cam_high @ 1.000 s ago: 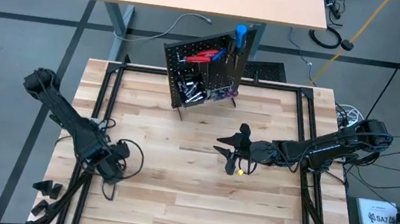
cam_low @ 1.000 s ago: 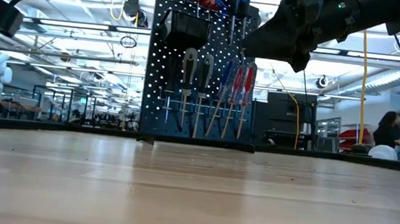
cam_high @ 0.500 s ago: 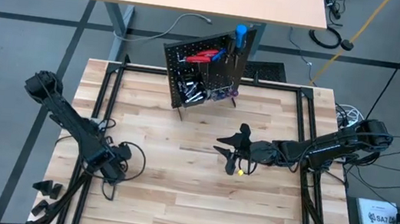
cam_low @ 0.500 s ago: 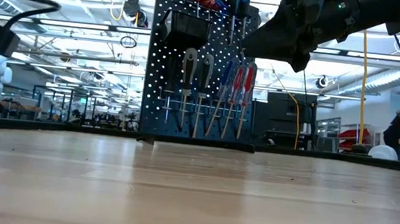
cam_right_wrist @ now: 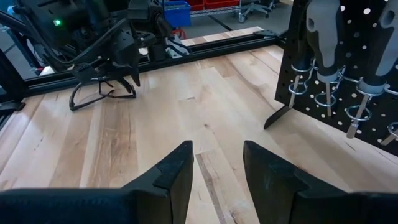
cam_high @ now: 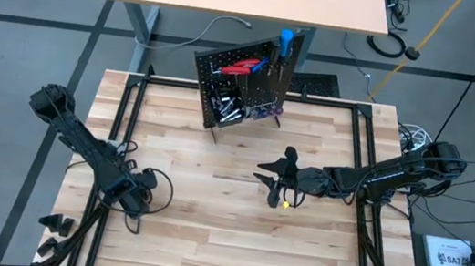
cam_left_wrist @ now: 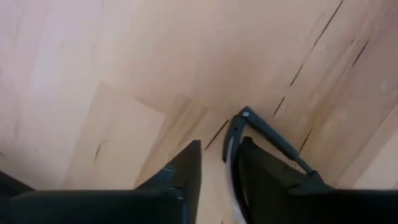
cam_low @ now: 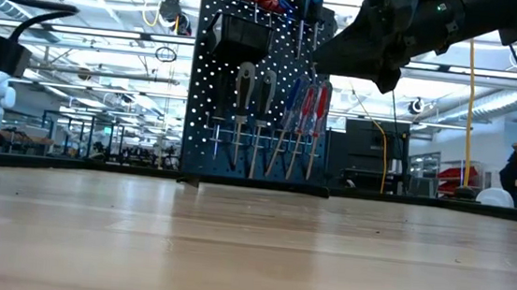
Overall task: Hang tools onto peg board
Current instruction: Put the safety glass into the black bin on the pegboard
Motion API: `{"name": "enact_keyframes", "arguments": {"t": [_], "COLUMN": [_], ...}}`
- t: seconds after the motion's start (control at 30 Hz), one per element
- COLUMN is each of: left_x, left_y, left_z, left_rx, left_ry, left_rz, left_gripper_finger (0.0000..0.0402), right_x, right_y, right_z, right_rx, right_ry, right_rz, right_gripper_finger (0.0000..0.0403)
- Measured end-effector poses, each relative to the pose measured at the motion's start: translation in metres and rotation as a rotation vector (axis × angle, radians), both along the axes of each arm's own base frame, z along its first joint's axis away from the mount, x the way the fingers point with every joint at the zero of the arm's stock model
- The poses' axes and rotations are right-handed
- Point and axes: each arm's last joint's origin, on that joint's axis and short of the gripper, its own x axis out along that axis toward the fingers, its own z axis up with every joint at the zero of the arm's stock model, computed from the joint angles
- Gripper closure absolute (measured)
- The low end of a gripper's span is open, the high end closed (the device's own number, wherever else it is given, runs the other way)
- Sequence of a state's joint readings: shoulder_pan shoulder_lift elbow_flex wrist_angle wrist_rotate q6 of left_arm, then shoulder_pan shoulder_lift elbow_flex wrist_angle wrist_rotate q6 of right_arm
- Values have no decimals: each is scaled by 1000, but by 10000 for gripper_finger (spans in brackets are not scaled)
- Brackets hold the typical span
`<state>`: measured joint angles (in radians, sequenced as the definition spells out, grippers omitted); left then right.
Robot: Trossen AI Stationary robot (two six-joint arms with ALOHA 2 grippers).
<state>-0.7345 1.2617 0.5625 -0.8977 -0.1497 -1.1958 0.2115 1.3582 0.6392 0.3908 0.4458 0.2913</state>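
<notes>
Wooden table (cam_high: 206,230): bare.
Peg board (cam_high: 242,83): far edge, tools (cam_low: 275,118) hung.
Right gripper (cam_right_wrist: 217,163): mid-table, parted, empty.
Left gripper (cam_left_wrist: 217,163): low, near-left; maybe closing around thin black frame (cam_left_wrist: 261,127); centre, lift level.

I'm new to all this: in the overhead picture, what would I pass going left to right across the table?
Left gripper low over the wooden table → black peg board hung with tools → right gripper near the table's middle.
</notes>
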Motion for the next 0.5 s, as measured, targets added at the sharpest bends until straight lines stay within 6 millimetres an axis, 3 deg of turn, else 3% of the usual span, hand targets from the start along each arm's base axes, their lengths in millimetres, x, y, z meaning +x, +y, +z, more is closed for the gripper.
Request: {"name": "enact_keyframes", "arguments": {"t": [0.23,0.5], "left_x": [0,16], "left_y": [0,-6], "left_z": [5,40], "left_rx": [21,113], "left_ry": [10,-100], "left_rz": [-8,-50], "left_gripper_finger": [381,381], "right_x": [0,0], "right_y": [0,0], "right_z": [0,0], "right_rx": [0,4], "right_ry": [0,-2], "right_rz": [0,-1], "right_gripper_finger": [270,270]}}
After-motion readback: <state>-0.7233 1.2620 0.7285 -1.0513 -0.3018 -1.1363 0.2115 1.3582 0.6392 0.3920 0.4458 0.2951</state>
